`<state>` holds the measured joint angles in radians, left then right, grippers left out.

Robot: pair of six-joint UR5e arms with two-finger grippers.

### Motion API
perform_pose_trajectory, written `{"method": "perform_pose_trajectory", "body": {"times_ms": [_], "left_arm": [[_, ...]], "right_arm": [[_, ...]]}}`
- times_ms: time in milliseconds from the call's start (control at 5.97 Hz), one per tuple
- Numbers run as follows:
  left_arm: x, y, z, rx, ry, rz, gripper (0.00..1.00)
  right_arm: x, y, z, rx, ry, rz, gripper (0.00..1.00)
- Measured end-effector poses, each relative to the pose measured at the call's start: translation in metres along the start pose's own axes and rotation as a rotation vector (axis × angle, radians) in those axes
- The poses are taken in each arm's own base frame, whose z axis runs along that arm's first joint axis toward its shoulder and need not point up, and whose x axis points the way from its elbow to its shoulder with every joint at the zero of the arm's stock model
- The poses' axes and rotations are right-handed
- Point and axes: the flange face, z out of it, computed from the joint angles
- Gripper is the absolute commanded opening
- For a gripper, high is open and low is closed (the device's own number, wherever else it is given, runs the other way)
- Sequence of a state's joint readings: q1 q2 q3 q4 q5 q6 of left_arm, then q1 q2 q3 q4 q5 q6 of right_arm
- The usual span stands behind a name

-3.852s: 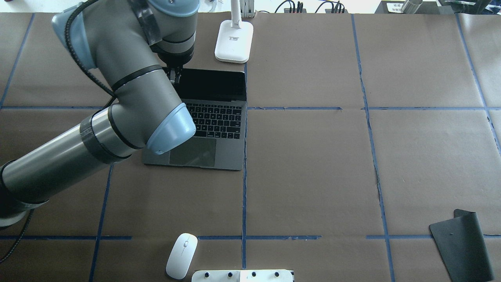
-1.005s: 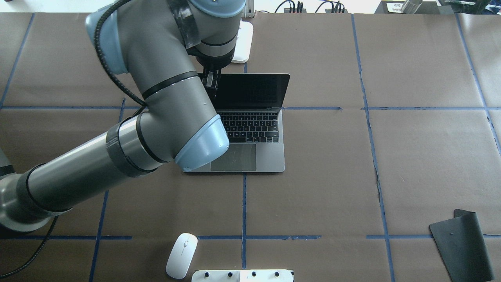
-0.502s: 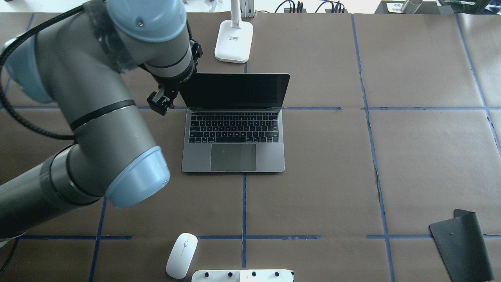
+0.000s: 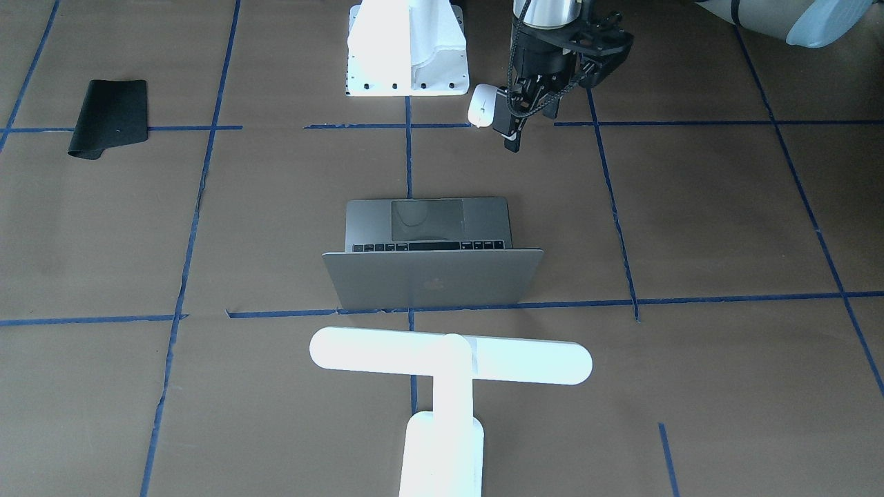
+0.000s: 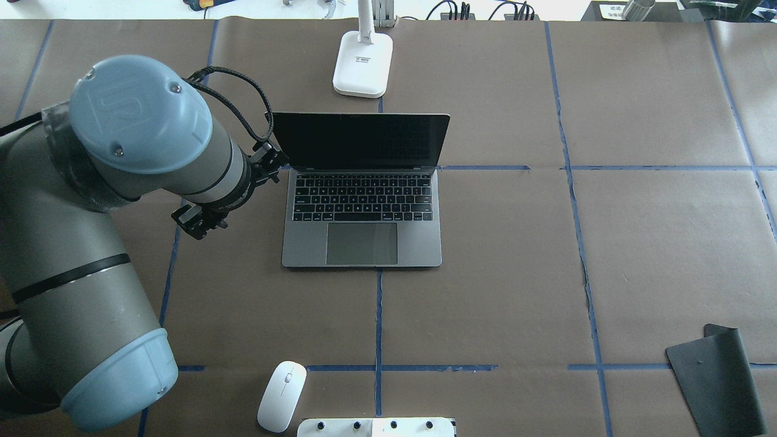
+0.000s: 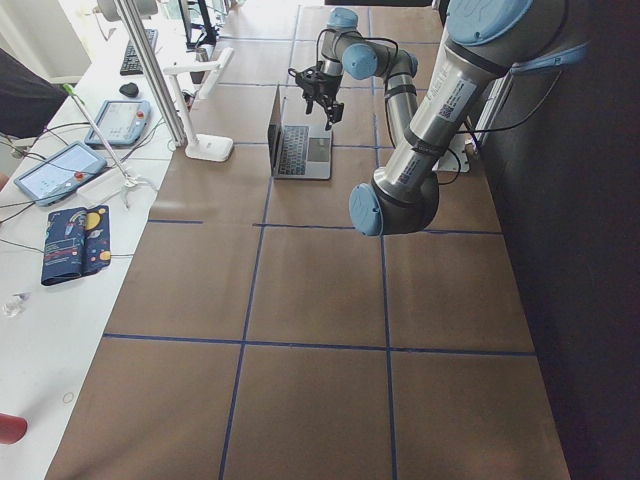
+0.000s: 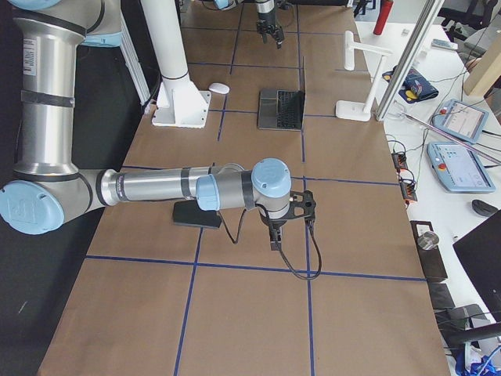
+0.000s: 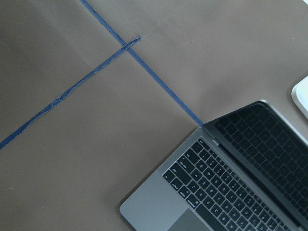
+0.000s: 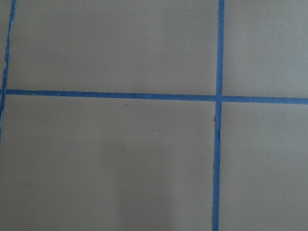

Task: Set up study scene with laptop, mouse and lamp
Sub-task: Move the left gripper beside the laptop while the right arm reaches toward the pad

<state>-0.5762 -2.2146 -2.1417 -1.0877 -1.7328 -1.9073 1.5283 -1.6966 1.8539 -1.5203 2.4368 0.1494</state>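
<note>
The laptop (image 5: 363, 200) stands open mid-table, its Apple-logo lid (image 4: 431, 279) facing the front camera. The lamp (image 4: 449, 359) stands just behind it, its base (image 5: 362, 64) at the far edge. The mouse (image 5: 281, 396) lies near the robot's side, also in the front view (image 4: 481, 105). My left gripper (image 5: 197, 221) hovers left of the laptop, holds nothing, and looks open; the front view (image 4: 511, 137) shows it beside the mouse. The left wrist view shows the laptop's corner (image 8: 226, 183). My right gripper (image 7: 274, 235) hangs over bare paper; it is open.
A black mouse mat (image 5: 716, 379) lies at the near right, one edge curled. A white bolt-holed mount block (image 5: 376, 427) sits at the near edge beside the mouse. Blue tape lines cross the brown paper. Cables and tablets lie beyond the far edge.
My left gripper slid the open laptop to the right by its lid, let go, and drew back left and toward the robot. Mouse, lamp and mat stayed put.
</note>
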Motion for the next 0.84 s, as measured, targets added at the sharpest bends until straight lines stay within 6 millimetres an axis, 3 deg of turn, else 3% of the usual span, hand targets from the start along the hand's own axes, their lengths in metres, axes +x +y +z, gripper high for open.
{"method": "perform_pose_trajectory", "body": {"times_ms": [335, 837], "left_arm": [[-0.017, 0.021, 0.019, 0.012, -0.031, 0.102, 1.00], [-0.046, 0.020, 0.006, -0.009, -0.011, 0.266, 1.00]], "right_arm": [[-0.061, 0.000, 0.007, -0.020, -0.007, 0.017, 1.00], [-0.132, 0.014, 0.032, -0.018, -0.004, 0.026, 1.00]]}}
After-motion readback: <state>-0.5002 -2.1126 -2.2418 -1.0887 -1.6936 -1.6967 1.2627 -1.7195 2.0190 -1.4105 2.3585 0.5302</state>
